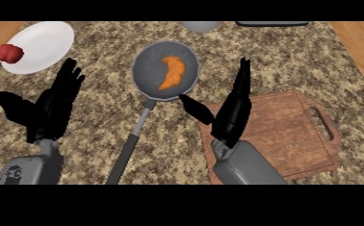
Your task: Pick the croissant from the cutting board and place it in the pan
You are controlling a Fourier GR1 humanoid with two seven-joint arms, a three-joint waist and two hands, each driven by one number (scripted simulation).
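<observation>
One croissant (172, 72) lies inside one dark pan (146, 76), which sits toward the far middle of the tabletop (99, 109) with its long handle running back to the near edge. Head view: one wooden cutting board (292, 133) occupies the near right area and carries nothing visible. The right robot hand (233, 110) stands over the board's left edge, fingers straight and spread from the thumb, holding nothing; the left robot hand (53, 105) rests open near the left edge, fingers up. One white plate (43, 44) at the far left corner bears one red item (10, 53); two partly cropped objects meet the far edge. Judged from this layout, the placing step appears complete, and the next move calls only for drawing the right robot hand clear without touching the pan.
</observation>
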